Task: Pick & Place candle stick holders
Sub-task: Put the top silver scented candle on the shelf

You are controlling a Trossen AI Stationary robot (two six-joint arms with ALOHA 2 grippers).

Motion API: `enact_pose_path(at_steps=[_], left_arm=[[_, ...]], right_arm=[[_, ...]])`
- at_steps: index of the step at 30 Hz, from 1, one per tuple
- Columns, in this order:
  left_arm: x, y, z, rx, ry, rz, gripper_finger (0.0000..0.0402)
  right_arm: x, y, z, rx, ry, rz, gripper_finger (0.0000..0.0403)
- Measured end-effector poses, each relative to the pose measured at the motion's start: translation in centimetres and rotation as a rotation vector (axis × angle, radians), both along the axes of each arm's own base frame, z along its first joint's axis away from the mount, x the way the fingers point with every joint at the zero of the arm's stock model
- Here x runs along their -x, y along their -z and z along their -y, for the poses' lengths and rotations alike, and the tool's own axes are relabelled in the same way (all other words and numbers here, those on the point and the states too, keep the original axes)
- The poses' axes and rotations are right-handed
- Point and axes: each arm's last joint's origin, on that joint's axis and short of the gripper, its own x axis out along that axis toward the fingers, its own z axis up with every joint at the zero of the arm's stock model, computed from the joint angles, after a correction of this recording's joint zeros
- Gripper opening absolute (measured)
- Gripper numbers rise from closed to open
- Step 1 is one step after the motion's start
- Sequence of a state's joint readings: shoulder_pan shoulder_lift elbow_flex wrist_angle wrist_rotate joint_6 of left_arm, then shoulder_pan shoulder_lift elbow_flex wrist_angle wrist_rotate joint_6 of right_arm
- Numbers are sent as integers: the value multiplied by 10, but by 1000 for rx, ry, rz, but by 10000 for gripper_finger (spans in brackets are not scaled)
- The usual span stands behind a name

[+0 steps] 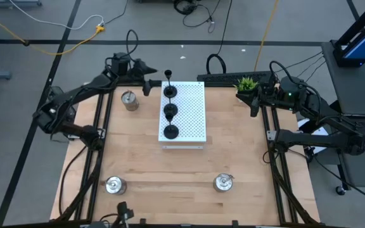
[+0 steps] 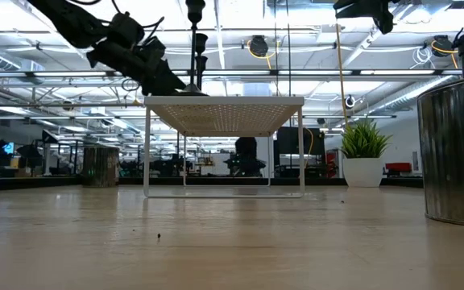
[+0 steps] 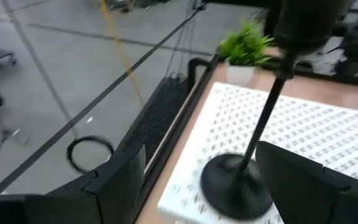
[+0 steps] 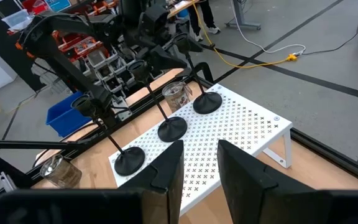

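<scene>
Three black holders with round bases stand in a row on the white perforated board: far, middle, near. My left gripper is open at the board's far left corner. In the left wrist view its fingers stand on either side of the far holder without gripping the stem. One silver holder stands on the table left of the board, and two stand near the front edge. My right gripper waits nearly closed at the far right.
A small green potted plant stands at the table's far right corner, close to my right gripper. The board stands raised on thin legs. Bare wood lies between the board and the two front silver holders.
</scene>
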State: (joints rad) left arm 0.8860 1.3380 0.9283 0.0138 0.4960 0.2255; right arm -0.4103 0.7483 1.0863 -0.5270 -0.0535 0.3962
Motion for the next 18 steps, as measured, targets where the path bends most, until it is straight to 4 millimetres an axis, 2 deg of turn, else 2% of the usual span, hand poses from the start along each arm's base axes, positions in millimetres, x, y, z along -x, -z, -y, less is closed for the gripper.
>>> enact_pose_path(at_steps=[7, 15, 18], left_arm=[[14, -15, 13, 42, -96, 1, 312], [26, -35, 29, 64, -129, 67, 312], [30, -42, 33, 71, -138, 99, 313]], right_arm=[[0, 0, 0, 30, -9, -11, 89], [0, 0, 0, 201, -59, -76, 89], [0, 0, 0, 203, -59, -77, 89]])
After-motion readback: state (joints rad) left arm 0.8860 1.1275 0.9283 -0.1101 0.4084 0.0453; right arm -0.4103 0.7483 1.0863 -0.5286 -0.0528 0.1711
